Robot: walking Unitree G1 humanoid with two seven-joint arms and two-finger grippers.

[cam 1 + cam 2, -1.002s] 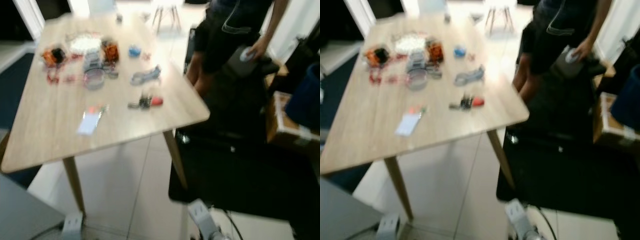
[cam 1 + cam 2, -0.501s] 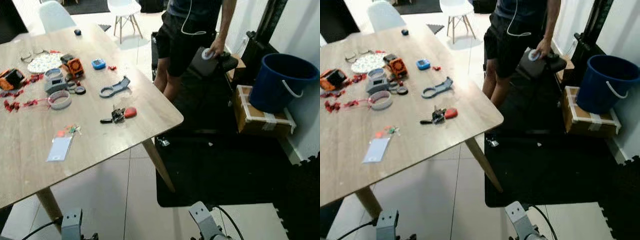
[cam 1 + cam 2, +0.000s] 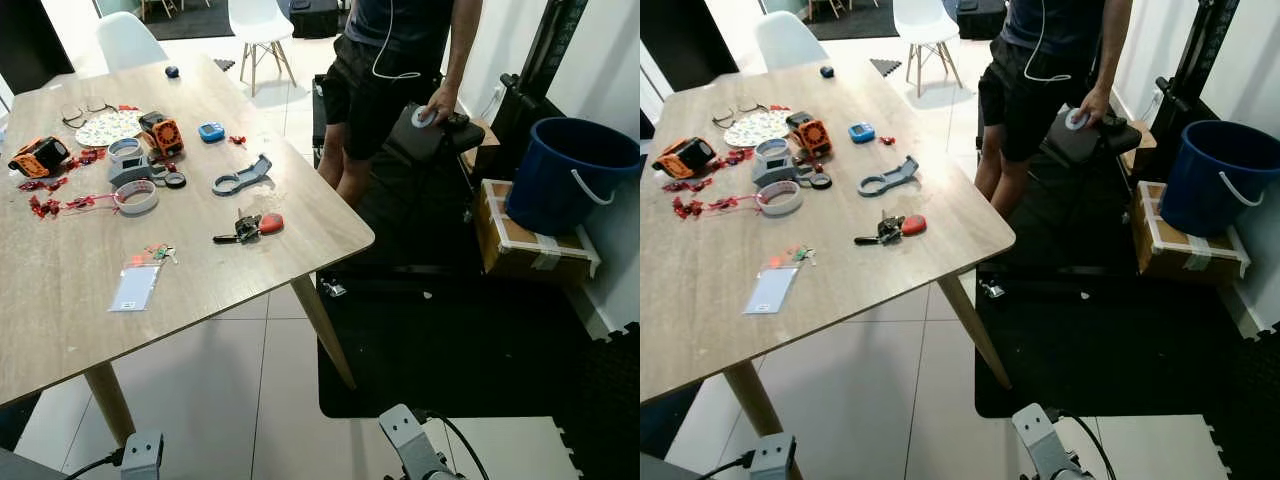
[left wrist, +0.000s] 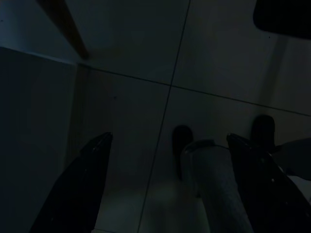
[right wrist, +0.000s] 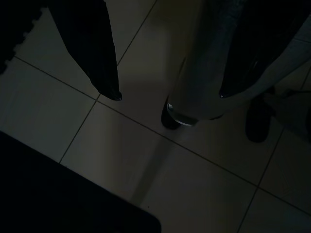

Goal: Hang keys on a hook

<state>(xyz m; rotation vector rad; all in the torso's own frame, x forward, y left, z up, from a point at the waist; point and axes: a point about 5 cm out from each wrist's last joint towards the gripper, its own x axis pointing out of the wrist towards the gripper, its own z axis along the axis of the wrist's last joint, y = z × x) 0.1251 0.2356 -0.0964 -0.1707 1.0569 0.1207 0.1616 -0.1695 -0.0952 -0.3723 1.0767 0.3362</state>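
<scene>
A bunch of keys with a red fob [image 3: 247, 227] lies on the light wooden table [image 3: 60, 330], near its right edge. A smaller set with coloured tags [image 3: 158, 252] rests beside a clear plastic bag [image 3: 135, 287]. Both arms hang low beside the table's near end. The left gripper [image 4: 167, 141] is open above the shaded floor tiles, with nothing between its fingers. The right gripper [image 5: 167, 95] is open over the tiles too, next to the robot's own leg and feet.
Tape rolls [image 3: 135, 196], a grey wrench-shaped part [image 3: 241, 178] and orange gadgets [image 3: 160, 132] crowd the table's far half. A person [image 3: 390, 60] stands at the table's far right corner, one hand holding a white roll of tape. A blue bucket [image 3: 570, 165], a cardboard box [image 3: 530, 245] and a black mat [image 3: 450, 340] are on the right.
The camera has swung and the blur has cleared, so the whole scene sits differently in view. The things on the table and the person's hand stay where they were.
</scene>
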